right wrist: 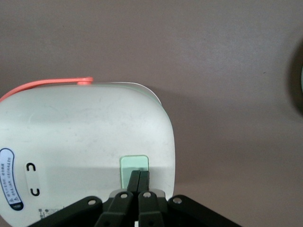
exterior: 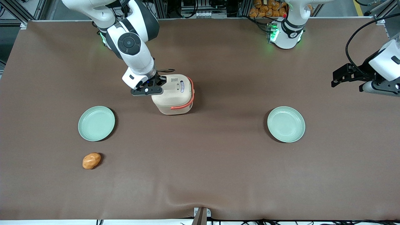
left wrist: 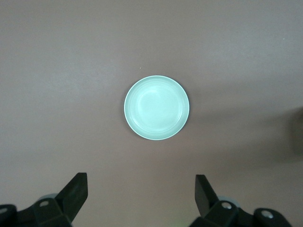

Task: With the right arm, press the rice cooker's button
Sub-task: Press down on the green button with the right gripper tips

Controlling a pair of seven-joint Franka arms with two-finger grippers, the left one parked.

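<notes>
Where the table [exterior: 218, 175] lies nearest the camera, a bun [exterior: 91, 160] sits at seven o'clock of the cooker [exterior: 173, 93]. One plate [exterior: 96, 123] lies just above it, another plate [exterior: 286, 124] toward the parked arm's end. Mid-table stands the cooker, orange handle [exterior: 191, 93] down. With fingers [right wrist: 134, 182] pressed together, the gripper [right wrist: 138, 180] rests its tips on the green button [right wrist: 134, 165] at the lid's nine o'clock edge.

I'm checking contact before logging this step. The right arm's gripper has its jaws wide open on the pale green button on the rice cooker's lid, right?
Not quite: the jaws are shut, pressed together. The right wrist view shows the gripper with its tips on the pale green button of the rice cooker lid. The rest holds.
</notes>
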